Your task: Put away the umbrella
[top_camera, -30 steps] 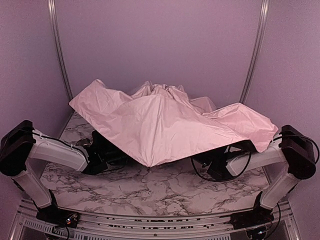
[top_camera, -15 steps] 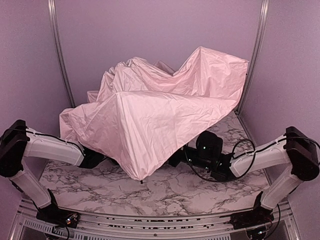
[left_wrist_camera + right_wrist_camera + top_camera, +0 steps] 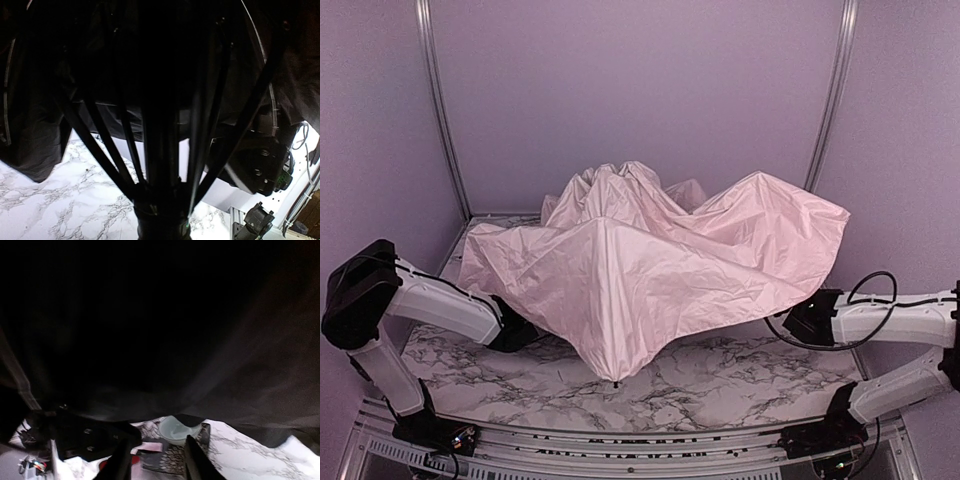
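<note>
Place: the umbrella is held up above the middle of the marble-patterned table. It is half open and draped like a low tent between the two arms.
Axis: from above the shaft is hidden by the fabric. In the left wrist view the thin black shaft runs straight away from the camera, and the ribs fan out from a hub at the bottom of the frame.
Pointing: one rib tip points down at the near edge of the table; the bunched folds rise at the back.
Materials: the outside is pale pink, thin, creased cloth. The black lining is matte, and the ribs are slim dark rods.
Left arm: the left arm reaches under the canopy from the left. Its gripper is closed, most likely on the shaft.
Right gripper: the right gripper has its fingers spread with nothing between them, just under the canopy's edge.
Beyond the fingers: a dark patterned mat with a pale bowl on it.
Change: half a second ago the right side of the canopy was raised high towards the back corner; it has now dropped and spread out. The right arm has pulled back from the centre to the right edge.
</note>
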{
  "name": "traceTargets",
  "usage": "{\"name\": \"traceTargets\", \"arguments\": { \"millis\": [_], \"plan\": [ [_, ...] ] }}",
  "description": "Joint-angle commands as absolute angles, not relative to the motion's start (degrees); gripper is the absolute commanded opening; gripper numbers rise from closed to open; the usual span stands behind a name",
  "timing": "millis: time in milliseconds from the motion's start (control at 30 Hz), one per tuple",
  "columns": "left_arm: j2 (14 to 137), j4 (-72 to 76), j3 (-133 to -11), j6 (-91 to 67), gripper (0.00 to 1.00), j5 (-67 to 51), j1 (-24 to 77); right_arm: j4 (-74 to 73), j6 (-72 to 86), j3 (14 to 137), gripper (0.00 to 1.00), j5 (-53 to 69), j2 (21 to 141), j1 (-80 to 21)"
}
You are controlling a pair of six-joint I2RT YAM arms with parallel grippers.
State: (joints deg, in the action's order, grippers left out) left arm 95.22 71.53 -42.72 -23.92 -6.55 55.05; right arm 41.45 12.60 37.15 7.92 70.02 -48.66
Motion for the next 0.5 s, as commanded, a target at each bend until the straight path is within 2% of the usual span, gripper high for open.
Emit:
{"name": "traceTargets", "arguments": {
  "millis": [0, 133, 200, 333, 467],
  "plan": [
    [98.9, 75.2, -47.9, -29.1, 0.0, -7.1, 56.2, 40.4, 11.0, 37.5, 0.39, 14.3, 69.5, -48.6],
    [102.5, 77.9, -50.3, -30.9, 0.0, -7.9, 58.0, 41.4, 14.4, 42.0, 0.57, 15.6, 74.9, -48.6],
    [102.9, 80.4, -49.3, -31.7, 0.0, -7.0, 58.1, 41.1, 14.2, 42.9, 0.62, 13.8, 76.1, -48.8],
    [102.2, 77.4, -49.7, -29.9, 0.0, -9.2, 58.2, 37.3, 11.8, 45.5, 0.65, 13.9, 77.4, -48.9],
    [101.0, 75.4, -49.7, -26.7, 0.0, -11.6, 58.4, 28.1, 10.3, 49.9, 0.62, 15.4, 79.4, -48.6]
  ]
}}
